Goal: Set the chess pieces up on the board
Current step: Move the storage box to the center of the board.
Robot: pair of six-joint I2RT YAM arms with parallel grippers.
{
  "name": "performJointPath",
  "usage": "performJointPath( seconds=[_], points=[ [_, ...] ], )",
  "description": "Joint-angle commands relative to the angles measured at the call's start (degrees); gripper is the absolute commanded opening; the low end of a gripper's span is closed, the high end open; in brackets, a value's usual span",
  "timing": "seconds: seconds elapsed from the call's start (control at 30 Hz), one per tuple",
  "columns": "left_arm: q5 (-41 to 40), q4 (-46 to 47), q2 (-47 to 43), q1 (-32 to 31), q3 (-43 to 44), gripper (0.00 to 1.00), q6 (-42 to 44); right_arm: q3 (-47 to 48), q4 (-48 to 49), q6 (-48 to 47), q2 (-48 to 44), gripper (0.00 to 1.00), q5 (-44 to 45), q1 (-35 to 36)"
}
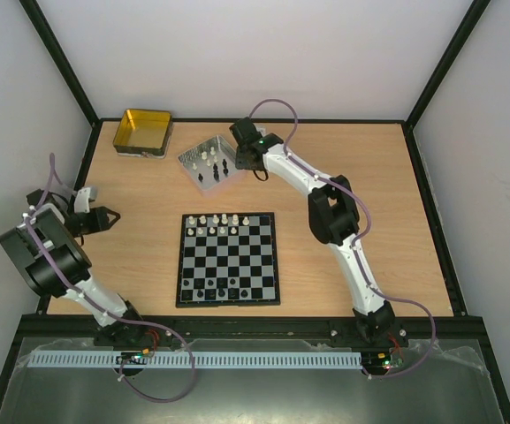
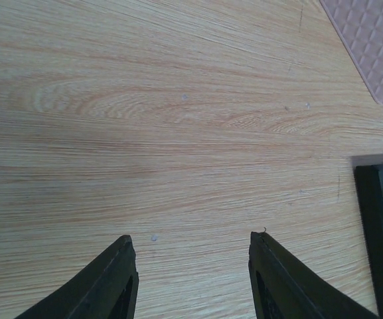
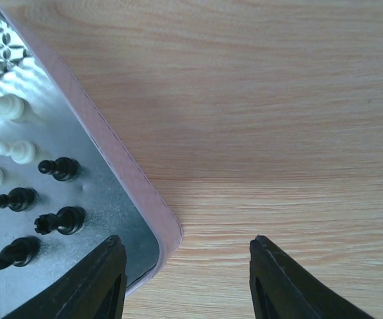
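While your right gripper (image 3: 186, 240) hangs spread and empty over a corner of the tray (image 3: 121, 169), your left gripper (image 2: 191, 236), likewise spread, hovers left of the board (image 1: 237, 261).

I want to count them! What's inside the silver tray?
Black and white chess pieces lie loose in the silver tray. The right gripper hangs over its corner, hiding a bit.

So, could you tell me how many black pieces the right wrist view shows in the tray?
4 black pieces, lying in a loose column, far to near, inside the tray beside its corner. Others may sit outside the frame.
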Motion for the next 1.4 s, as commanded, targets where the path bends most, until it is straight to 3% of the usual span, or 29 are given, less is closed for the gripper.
performJointPath(
  seconds=[0.0,0.9,1.37],
  points=[
    [4.8,-4.8,2.0,1.6,2.5,0.48,4.0,1.7,-0.1,-1.3,1.8,0.49,-1.2,0.3],
    [8.6,-10.5,6.3,3.1,4.5,0.49,7.9,4.6,-0.4,-0.2,6.7,0.46,-2.7,-1.7],
    [11.3,-13.4,9.0,3.3,6.4,0.5,10.0,-6.9,1.0,2.5,1.5,0.35,0.5,-4.0]
  ],
)
